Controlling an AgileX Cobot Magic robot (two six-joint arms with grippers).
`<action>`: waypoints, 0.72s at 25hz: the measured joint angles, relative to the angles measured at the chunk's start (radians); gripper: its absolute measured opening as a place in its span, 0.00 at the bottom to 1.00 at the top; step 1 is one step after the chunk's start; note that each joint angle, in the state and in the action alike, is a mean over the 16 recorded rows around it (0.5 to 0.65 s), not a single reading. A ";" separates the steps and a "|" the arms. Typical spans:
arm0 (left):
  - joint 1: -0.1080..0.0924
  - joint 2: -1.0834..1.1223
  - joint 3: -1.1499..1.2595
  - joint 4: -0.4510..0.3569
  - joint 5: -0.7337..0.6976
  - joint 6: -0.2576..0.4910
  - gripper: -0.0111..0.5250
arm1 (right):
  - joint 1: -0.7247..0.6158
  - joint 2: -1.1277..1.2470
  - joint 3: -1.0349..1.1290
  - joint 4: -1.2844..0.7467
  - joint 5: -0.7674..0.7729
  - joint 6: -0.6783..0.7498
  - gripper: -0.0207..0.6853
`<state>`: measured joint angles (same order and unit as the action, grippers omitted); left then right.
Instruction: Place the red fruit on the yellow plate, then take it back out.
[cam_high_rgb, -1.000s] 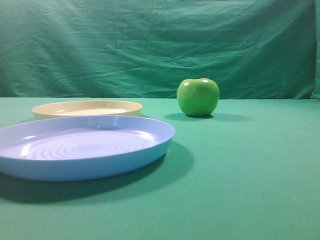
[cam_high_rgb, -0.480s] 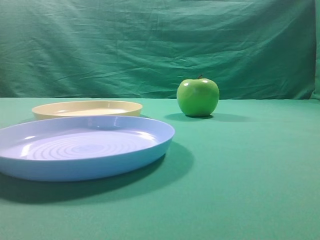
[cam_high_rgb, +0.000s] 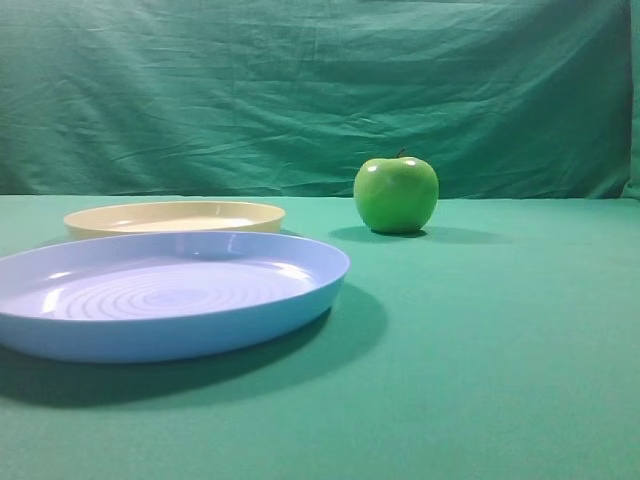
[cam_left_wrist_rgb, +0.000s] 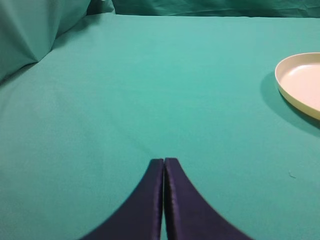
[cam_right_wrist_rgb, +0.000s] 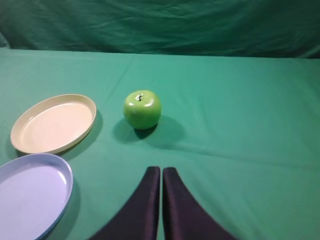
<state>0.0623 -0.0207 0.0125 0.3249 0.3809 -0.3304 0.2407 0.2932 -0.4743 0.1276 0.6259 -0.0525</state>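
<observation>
The red fruit is out of view in every frame. The yellow plate lies empty at the back left of the table, behind the blue plate; it also shows at the left in the right wrist view as the yellow plate and at the right edge in the left wrist view as the yellow plate. My left gripper is shut and empty above bare green cloth, well left of that plate. My right gripper is shut and empty, hanging short of the green apple. Neither gripper shows in the exterior view.
A glossy green apple stands at the back, right of the yellow plate, seen too as the green apple. A larger light-blue plate with concentric rings lies at the front left. A green cloth backdrop hangs behind the table.
</observation>
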 joint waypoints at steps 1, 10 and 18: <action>0.000 0.000 0.000 0.000 0.000 0.000 0.02 | -0.020 -0.025 0.029 -0.004 -0.018 0.000 0.03; 0.000 0.000 0.000 0.000 0.000 0.000 0.02 | -0.199 -0.241 0.281 -0.010 -0.133 0.002 0.03; 0.000 0.000 0.000 0.000 0.000 0.000 0.02 | -0.256 -0.304 0.445 -0.022 -0.228 -0.003 0.03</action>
<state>0.0623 -0.0207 0.0125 0.3249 0.3809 -0.3304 -0.0153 -0.0107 -0.0290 0.1055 0.3981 -0.0554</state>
